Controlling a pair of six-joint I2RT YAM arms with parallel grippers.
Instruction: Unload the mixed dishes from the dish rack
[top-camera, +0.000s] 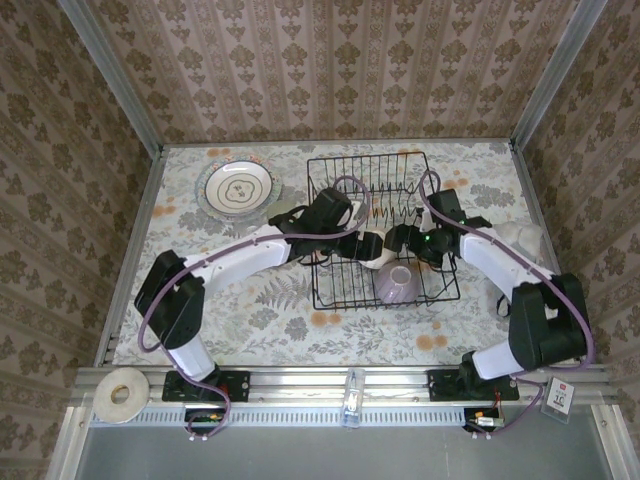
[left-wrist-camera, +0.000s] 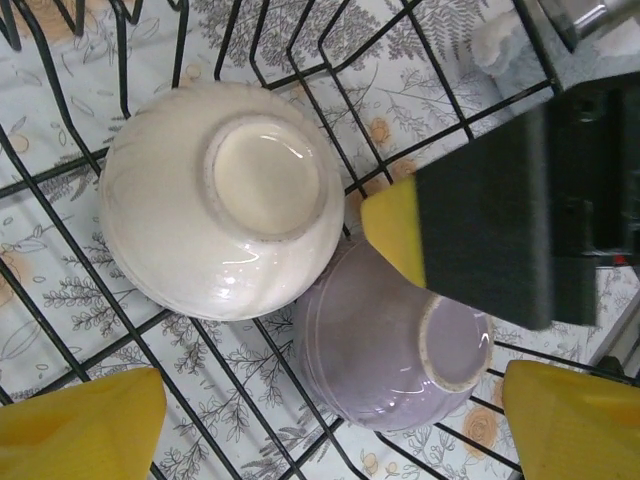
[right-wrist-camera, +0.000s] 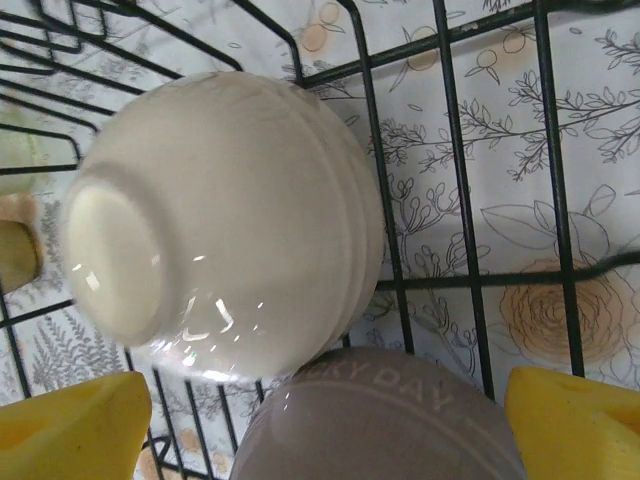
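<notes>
One glossy cream bowl (left-wrist-camera: 215, 200) and one lilac bowl (left-wrist-camera: 385, 350) lay in the black wire dish rack (top-camera: 385, 180); the left gripper (left-wrist-camera: 325, 430) and right gripper (right-wrist-camera: 322, 425) gaped wide, empty.

Inside the dish rack (top-camera: 365, 158) the upturned cream bowl (left-wrist-camera: 200, 210) and lilac bowl (left-wrist-camera: 380, 350) lean together, touching, so no finger fits between them there. The cream bowl's other flanks face rack wires, tablecloth and a gripper's yellow pad. Overhead it is crowded: the left gripper (top-camera: 372, 246) and right gripper (top-camera: 402, 240), both spread wide, hang close together, and the right one's yellow pad (left-wrist-camera: 395, 230) stands just beside the cream bowl. Left of the rack lies bare table (top-camera: 250, 310); a patterned plate (top-camera: 237, 187) occupies the far-left corner.
</notes>
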